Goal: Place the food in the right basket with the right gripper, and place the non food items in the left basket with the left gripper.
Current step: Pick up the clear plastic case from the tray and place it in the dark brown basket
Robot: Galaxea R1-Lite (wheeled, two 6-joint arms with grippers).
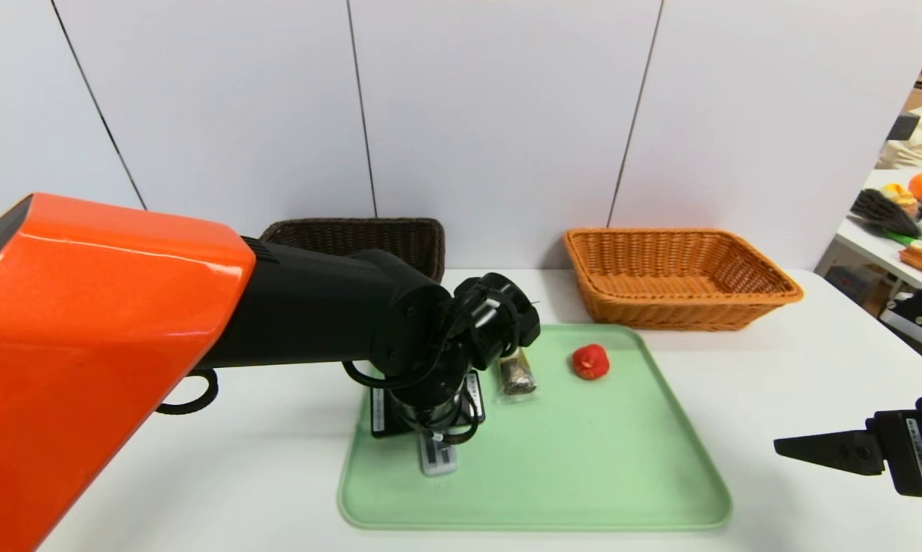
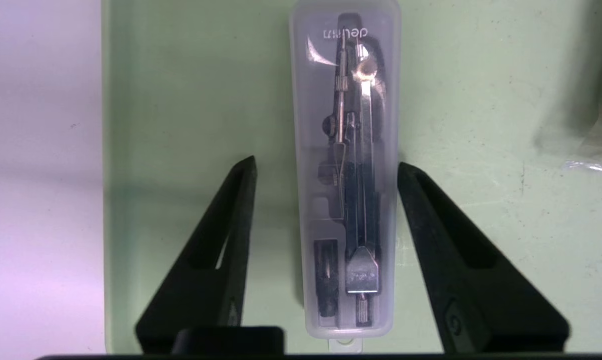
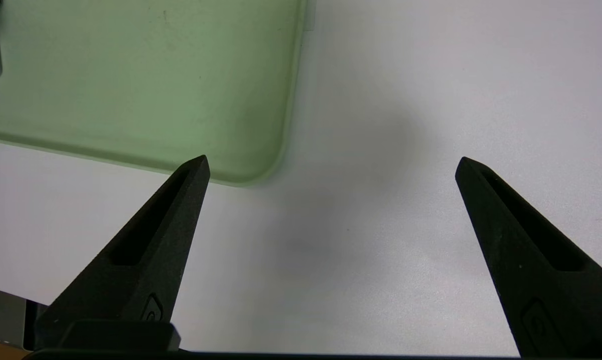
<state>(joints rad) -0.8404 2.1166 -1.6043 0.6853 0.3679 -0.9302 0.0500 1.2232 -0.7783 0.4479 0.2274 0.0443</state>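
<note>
Left gripper, centre of the wrist frame, stands parted astride the compass case; we judge this placement readies a side grip.

Bright scene; soft shadows; slight glare

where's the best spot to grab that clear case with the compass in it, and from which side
Best, I'd say, to take the compass case around its middle, coming from above with one finger along each long edge. It lies flat on the green tray, long and narrow, and the left hand is already open astride it.
</note>
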